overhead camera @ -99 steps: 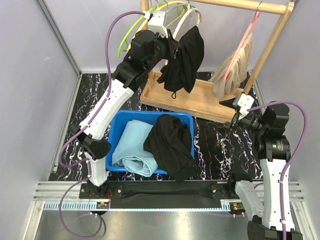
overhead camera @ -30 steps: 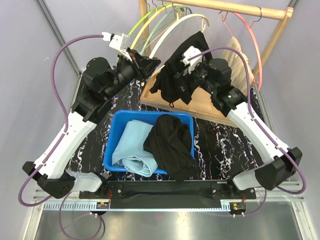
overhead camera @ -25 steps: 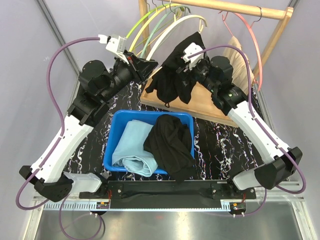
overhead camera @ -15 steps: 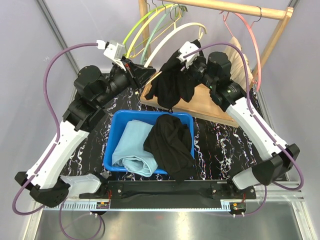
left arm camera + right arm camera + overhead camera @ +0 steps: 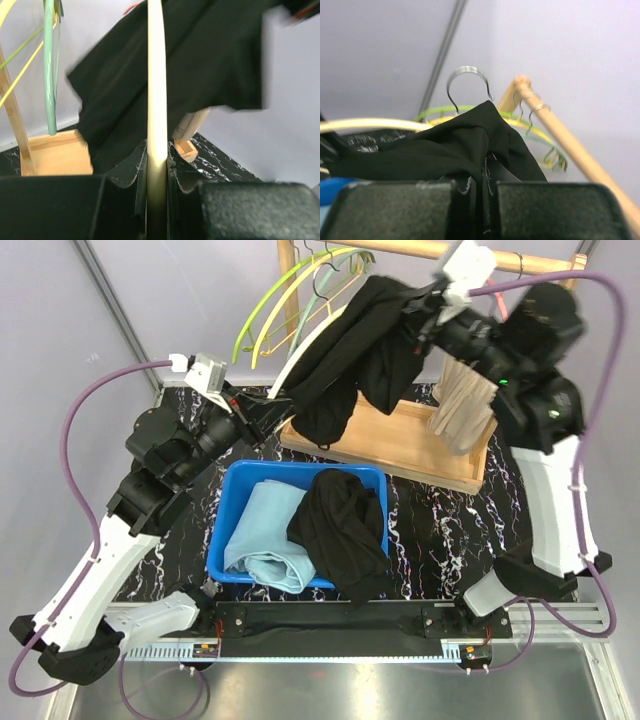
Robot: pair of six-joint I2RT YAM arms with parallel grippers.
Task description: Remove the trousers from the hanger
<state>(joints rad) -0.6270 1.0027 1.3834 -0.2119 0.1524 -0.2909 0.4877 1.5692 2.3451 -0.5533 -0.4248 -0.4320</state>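
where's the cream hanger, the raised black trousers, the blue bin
cream hanger (image 5: 156,75), left wrist view, its arm
black trousers (image 5: 360,350), top external view, draped middle
blue bin (image 5: 275,472), top external view, far rim

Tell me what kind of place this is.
Probably a robot test cell staged as a clothes-handling station: a wooden garment rail hung with coloured plastic hangers, a blue plastic bin of clothes, and plain lilac partition walls.

The lifted trousers (image 5: 360,350) are plain black, draped on a cream hanger (image 5: 156,90) beside a mint-green hanger (image 5: 49,75). In the bright blue bin (image 5: 225,530) lie light blue trousers (image 5: 265,530) and a second black pair (image 5: 340,525). Beige trousers (image 5: 462,405) hang at the right end of the pale wooden rack (image 5: 385,465). The table (image 5: 430,540) is black with white marble veining.
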